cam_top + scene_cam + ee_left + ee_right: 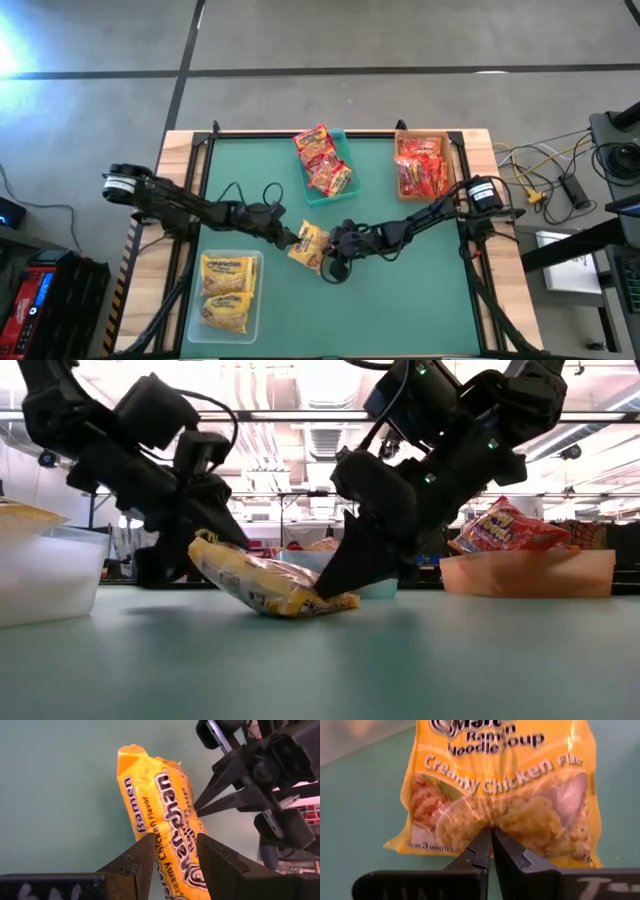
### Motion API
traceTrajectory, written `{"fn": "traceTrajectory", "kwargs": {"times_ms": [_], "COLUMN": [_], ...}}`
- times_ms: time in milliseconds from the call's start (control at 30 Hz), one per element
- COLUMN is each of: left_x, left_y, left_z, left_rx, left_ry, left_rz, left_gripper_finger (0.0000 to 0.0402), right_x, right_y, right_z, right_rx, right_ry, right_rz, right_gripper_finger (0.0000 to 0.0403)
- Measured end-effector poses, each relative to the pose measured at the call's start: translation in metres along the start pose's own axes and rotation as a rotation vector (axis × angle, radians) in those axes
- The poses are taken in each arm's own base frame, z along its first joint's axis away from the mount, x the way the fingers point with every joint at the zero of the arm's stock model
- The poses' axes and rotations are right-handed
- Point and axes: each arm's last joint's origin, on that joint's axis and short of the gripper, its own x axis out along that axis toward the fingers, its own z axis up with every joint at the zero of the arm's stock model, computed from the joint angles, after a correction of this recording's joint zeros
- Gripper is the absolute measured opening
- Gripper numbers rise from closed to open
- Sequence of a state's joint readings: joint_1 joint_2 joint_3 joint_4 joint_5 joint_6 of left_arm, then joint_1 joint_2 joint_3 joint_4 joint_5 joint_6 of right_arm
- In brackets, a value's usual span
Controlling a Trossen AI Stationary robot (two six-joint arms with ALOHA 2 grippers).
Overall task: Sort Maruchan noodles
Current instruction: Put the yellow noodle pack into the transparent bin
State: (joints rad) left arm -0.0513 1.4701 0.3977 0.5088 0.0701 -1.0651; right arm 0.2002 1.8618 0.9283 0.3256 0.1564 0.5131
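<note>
While both grippers share yellow packet mid-table: left gripper fingers straddle one end, right gripper fingers pinched shut on wrapper face. Risk: opposing pulls tear wrapper, or packet slips free.

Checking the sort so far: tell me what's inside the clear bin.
The clear bin holds two yellow noodle packets, one beside the other. Anything beneath them is covered.

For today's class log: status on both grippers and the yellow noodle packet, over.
Left gripper part open around yellow packet, mid-table. Right gripper shut, tips against the packet's other end. Nothing in the way.
</note>
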Motion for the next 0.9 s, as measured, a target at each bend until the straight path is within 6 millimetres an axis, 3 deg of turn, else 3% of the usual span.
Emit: {"fn": "traceTrajectory", "kwargs": {"times_ms": [300, 733, 900], "left_x": [0.010, 0.049, 0.044], "left_y": [0.009, -0.007, -0.012], "left_z": [0.000, 0.012, 0.016], "left_rx": [-0.010, 0.053, 0.071], "left_ry": [0.008, 0.054, 0.081], "left_rz": [0.033, 0.018, -0.005], "left_gripper_finger": [0.0130, 0.0130, 0.0130], "right_x": [0.000, 0.000, 0.000], "right_y": [-0.003, -0.001, -0.002], "right_z": [-0.006, -0.008, -0.009], "right_rx": [-0.016, -0.040, -0.042], "right_ry": [0.056, 0.074, 0.074], "right_rz": [-0.030, -0.001, -0.008], "right_gripper_finger": [0.0013, 0.0013, 0.0013]}}
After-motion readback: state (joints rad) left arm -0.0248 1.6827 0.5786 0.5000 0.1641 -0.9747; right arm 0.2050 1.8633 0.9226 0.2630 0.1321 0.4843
